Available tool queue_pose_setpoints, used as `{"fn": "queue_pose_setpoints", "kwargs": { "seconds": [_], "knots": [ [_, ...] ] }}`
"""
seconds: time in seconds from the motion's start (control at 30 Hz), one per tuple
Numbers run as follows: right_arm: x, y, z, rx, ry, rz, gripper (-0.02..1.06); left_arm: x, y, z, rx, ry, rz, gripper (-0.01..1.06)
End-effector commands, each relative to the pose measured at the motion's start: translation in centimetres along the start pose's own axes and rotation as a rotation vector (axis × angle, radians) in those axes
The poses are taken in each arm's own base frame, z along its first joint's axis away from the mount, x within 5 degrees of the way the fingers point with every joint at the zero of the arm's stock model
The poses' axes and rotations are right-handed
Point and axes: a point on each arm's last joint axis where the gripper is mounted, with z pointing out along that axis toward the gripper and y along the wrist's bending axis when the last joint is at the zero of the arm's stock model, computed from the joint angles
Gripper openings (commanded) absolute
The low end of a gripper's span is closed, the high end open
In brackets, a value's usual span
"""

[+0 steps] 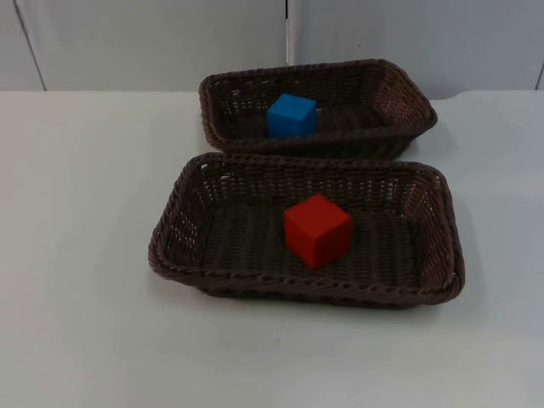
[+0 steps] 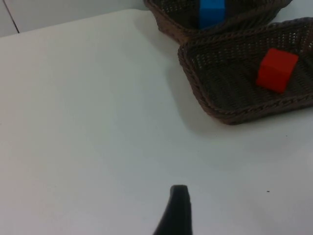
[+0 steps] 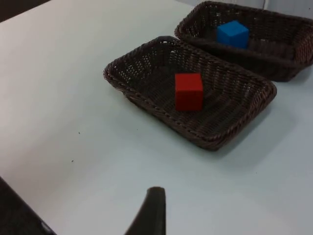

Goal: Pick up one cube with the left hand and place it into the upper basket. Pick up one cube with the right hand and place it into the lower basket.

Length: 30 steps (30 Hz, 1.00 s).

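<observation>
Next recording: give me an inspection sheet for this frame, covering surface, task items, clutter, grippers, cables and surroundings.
Surface: white table top, a few tiny dark specks seen from the right wrist.
Task items: blue cube inside the upper basket; red cube inside the lower basket. The baskets sit side by side, rims close or touching. Both cubes rest on the basket floors, apart from the walls.
Clutter: nothing seen.
Grippers: left gripper fingertip over bare table beside the baskets; right gripper fingertip over bare table short of the lower basket. Neither holds anything.
Cables: nothing seen.
Surroundings: grey partition wall behind the table.
</observation>
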Motion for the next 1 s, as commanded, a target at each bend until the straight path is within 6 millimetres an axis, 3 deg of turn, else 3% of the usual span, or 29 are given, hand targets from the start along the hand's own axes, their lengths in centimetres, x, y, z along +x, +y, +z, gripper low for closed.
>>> {"fn": "queue_pose_setpoints", "kwargs": {
  "seconds": [0.0,0.17,0.7,0.77,0.83,0.87,0.9,0.97],
  "knots": [
    [0.00,0.01,0.03,0.001,-0.009,0.006,0.81,0.07,-0.08,0.06,0.008,-0.006,-0.002,0.72],
    [0.81,0.02,0.56,0.000,0.051,0.009,0.81,0.07,-0.07,0.06,0.006,-0.007,-0.001,0.72],
    [0.81,0.02,0.56,0.000,0.051,0.008,0.81,0.13,-0.06,0.26,0.005,-0.010,0.019,0.72],
    [0.81,0.02,0.56,0.000,0.051,0.008,0.86,0.13,-0.09,0.26,0.009,-0.010,0.024,0.80],
    [0.81,0.02,0.56,0.000,0.051,0.008,0.98,0.13,-0.09,0.26,0.009,-0.010,0.024,0.97],
    [0.81,0.02,0.56,0.000,0.051,0.008,0.98,0.13,-0.09,0.26,0.009,-0.010,0.024,0.97],
    [0.81,0.02,0.56,0.000,0.051,0.008,1.06,0.13,-0.09,0.26,0.009,-0.010,0.024,1.04],
    [0.81,0.02,0.56,0.000,0.051,0.008,1.05,0.13,-0.09,0.26,0.009,-0.010,0.024,1.05]
  ]
}}
